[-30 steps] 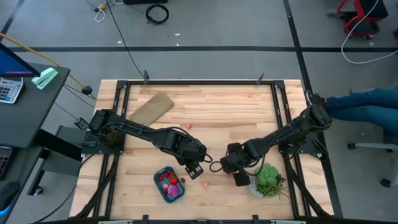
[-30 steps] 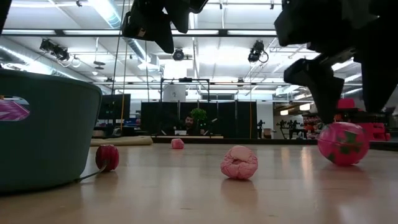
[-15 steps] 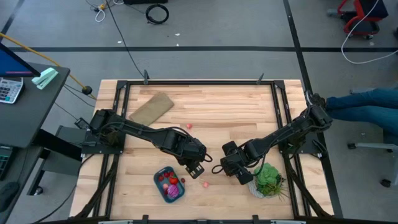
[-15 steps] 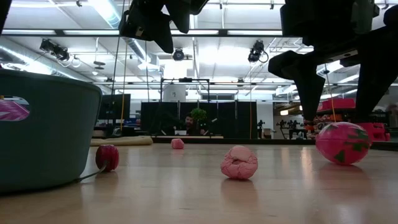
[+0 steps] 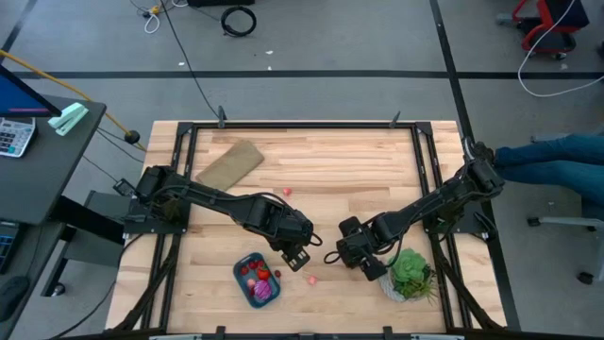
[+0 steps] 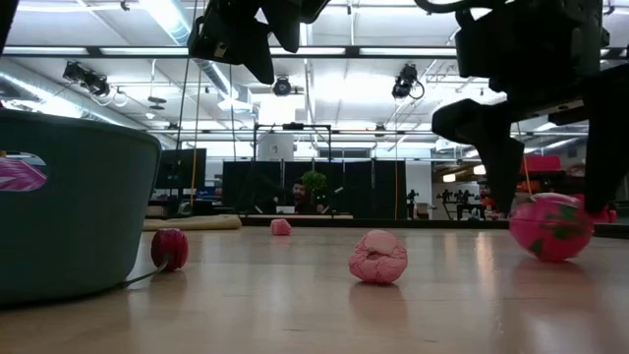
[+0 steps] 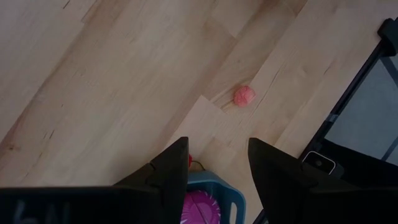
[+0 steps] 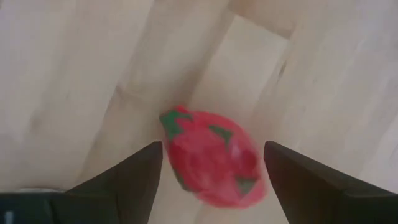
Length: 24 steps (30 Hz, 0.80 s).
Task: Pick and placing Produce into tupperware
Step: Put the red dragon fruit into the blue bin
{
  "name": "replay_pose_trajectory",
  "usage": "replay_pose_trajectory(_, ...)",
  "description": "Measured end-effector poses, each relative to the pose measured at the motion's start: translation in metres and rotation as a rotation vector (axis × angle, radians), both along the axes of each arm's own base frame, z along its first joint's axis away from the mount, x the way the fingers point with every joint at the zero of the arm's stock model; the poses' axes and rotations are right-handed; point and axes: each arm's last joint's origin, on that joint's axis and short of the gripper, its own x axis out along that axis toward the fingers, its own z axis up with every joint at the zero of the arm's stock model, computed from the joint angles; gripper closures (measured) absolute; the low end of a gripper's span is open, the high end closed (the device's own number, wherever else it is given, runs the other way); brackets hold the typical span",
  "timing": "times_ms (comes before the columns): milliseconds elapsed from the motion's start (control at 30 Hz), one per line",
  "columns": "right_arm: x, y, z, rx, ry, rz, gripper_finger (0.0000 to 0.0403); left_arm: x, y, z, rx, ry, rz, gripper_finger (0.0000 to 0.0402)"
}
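Near table's front edge: right tool (image 8: 211, 180) spread around red-green fruit (image 8: 211, 163); left tool (image 7: 217, 168) released.

We find no text, label, brand, number or sign that we can read in any view. The calculator (image 5: 13, 133) on the side desk shows only tiny keys, whose markings we cannot make out.

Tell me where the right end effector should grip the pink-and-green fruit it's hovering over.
Grip the dragon fruit across its rounded middle, coming straight down. It lies loose on the table between the right end effector's open fingers, so closing at its widest part probably holds best.
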Motion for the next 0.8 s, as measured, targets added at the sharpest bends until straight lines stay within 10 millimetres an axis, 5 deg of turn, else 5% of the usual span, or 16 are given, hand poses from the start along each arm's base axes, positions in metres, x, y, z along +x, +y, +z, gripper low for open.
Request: replay_pose_trajectory(800, -0.002, -0.013, -0.021, 0.047, -0.037, -0.242, 0.0123, 0.000, 0.000, 0.000, 0.005, -0.003, -0.005, 0.0229)
